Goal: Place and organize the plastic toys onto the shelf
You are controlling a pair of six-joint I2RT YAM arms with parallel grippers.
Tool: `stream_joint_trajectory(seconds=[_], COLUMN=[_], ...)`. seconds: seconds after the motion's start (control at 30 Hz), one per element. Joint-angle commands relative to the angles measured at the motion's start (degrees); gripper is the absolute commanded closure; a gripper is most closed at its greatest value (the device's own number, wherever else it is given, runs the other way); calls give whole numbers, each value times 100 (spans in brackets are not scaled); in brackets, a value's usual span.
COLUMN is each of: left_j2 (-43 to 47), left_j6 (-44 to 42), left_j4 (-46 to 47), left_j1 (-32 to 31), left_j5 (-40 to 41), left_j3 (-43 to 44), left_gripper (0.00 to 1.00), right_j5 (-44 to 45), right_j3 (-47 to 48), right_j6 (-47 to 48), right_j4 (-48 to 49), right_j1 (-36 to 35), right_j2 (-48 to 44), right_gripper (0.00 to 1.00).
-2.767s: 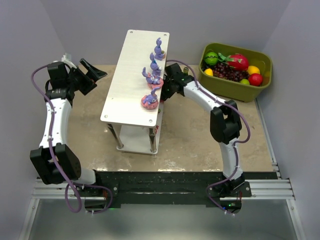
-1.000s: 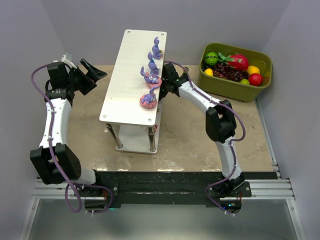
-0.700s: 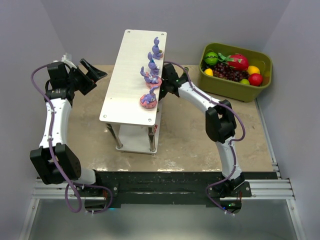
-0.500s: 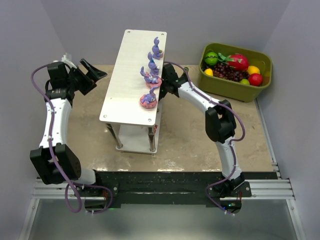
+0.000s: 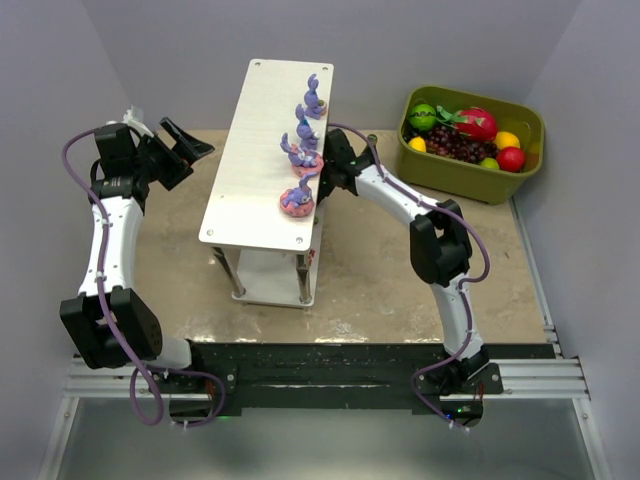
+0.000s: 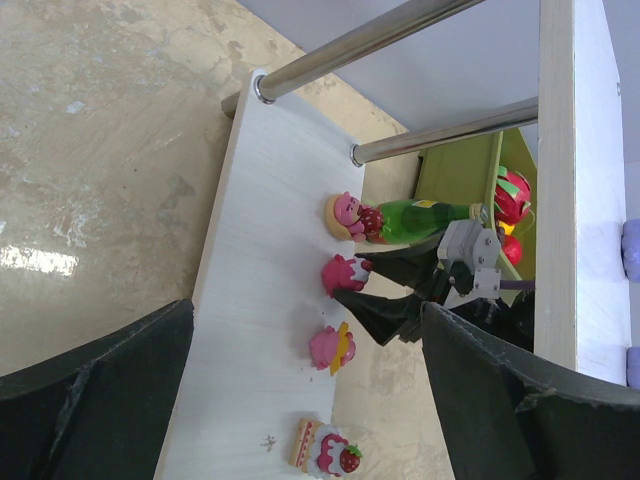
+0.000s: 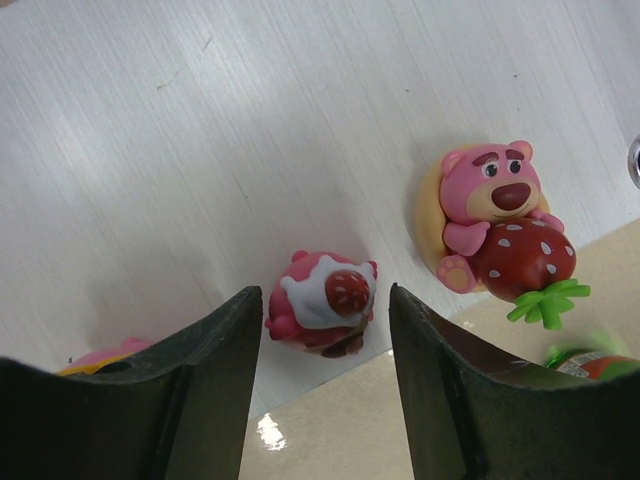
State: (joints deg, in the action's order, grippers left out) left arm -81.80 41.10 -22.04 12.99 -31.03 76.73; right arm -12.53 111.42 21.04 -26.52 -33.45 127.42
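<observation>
The shelf (image 5: 262, 160) stands mid-table. Several purple bunnies (image 5: 302, 155) line the right edge of its top board. On its lower tier (image 6: 250, 300) lie a pink bear with a strawberry (image 7: 495, 215), a pink cupcake toy (image 7: 322, 303), a pink-and-yellow piece (image 6: 335, 347) and a cake slice (image 6: 325, 447). My right gripper (image 7: 325, 340) reaches under the top board, open, one finger on each side of the cupcake toy with a gap on both sides. It also shows in the left wrist view (image 6: 385, 290). My left gripper (image 5: 185, 140) is open and empty, left of the shelf.
An olive-green bin (image 5: 470, 178) of fruits sits at the back right. A dark green bottle (image 6: 420, 215) stands on the table beside the bear, right of the lower tier. The shelf's metal legs (image 6: 390, 30) stand near the bear.
The right gripper has pushed in further left under the top board, and the shelf has shifted slightly left. Over the last second almost nothing moved. The left arm is still.
</observation>
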Motion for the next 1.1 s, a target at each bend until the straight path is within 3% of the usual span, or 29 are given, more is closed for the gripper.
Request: stream_joint_trajectory(seconds=[0.0,0.7,1.07], left_j2=[147,226,428], left_j6=[-94,-111,-94], left_j4=[34,-11,25], left_j1=[37,37,37], left_j5=[9,97,246], left_j3=[149,97,-96], left_gripper=[0,0,0], right_j5=[58,164,462], right_j3=[-50,-1086,-2510], right_j6=[-109,-205,-451], right_j4=[191,798,1105], right_j1=[-65,-4,190], right_j2=[-322,-1131,-2395], right_gripper=[42,36,35])
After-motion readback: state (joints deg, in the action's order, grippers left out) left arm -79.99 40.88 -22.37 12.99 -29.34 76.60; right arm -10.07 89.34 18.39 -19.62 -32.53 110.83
